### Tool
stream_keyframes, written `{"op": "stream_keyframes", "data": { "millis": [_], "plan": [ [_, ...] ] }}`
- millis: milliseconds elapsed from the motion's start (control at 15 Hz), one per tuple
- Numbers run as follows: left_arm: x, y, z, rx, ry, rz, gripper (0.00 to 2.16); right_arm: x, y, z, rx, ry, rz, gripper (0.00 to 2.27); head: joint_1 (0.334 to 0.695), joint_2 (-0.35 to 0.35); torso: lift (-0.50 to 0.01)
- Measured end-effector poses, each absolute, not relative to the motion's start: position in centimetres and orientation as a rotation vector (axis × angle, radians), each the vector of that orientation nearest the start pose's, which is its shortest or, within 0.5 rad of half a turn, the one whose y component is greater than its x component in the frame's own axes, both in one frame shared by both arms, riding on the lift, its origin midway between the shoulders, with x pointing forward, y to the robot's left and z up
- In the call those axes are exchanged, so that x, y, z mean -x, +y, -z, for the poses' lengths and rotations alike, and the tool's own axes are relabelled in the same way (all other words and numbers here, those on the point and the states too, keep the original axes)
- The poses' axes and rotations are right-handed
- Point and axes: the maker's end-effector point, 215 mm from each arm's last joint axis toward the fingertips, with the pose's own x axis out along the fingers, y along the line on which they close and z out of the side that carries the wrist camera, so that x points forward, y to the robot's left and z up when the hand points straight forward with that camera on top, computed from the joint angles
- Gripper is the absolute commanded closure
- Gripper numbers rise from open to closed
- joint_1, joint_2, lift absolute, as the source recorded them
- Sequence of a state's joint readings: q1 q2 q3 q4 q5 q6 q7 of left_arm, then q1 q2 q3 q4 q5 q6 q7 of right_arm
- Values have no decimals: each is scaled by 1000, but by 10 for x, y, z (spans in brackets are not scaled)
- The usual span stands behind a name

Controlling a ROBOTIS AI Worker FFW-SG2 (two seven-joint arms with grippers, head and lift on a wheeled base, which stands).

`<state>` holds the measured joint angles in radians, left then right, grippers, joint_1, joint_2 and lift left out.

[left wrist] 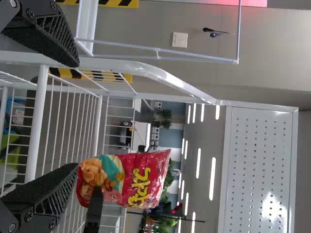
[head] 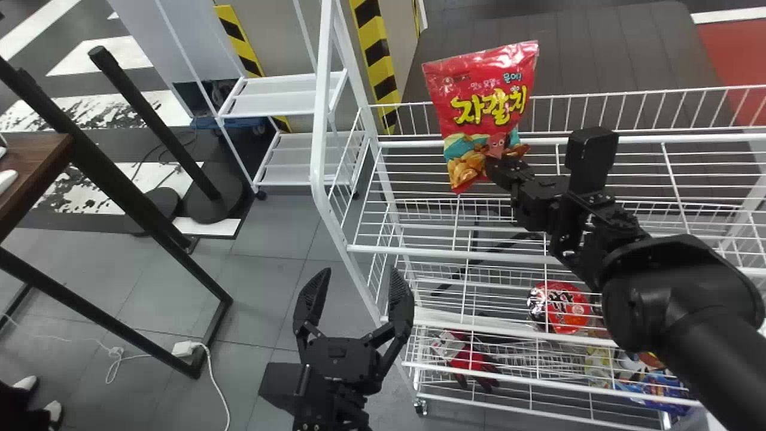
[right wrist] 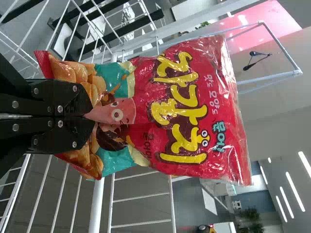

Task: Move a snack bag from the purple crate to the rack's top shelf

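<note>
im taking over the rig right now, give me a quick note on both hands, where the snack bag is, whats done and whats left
Right hand: shut on the lower end of the snack bag, which stands upright.
Left hand: open, with nothing in it, near the rack's left end.
Bag: held over the rack's top shelf; can't tell whether its bottom touches the wires.
Done: bag is gripped, out of the crate and up at the shelf.
Left: probably lower it if needed, release, then back the right hand out clear of the rails.
</note>
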<state>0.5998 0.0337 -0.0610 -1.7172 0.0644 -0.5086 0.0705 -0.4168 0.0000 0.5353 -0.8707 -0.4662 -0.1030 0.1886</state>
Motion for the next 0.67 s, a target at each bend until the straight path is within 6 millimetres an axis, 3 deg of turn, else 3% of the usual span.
{"op": "stream_keyframes", "data": {
  "millis": [133,667],
  "plan": [
    [-375,223,403,68,-51,-31,76,-619,29,438,-212,245,-555,799,695,274,1],
    [-373,224,404,67,-51,-34,76,-617,31,436,-208,231,-561,147,695,279,1]
  ]
}}
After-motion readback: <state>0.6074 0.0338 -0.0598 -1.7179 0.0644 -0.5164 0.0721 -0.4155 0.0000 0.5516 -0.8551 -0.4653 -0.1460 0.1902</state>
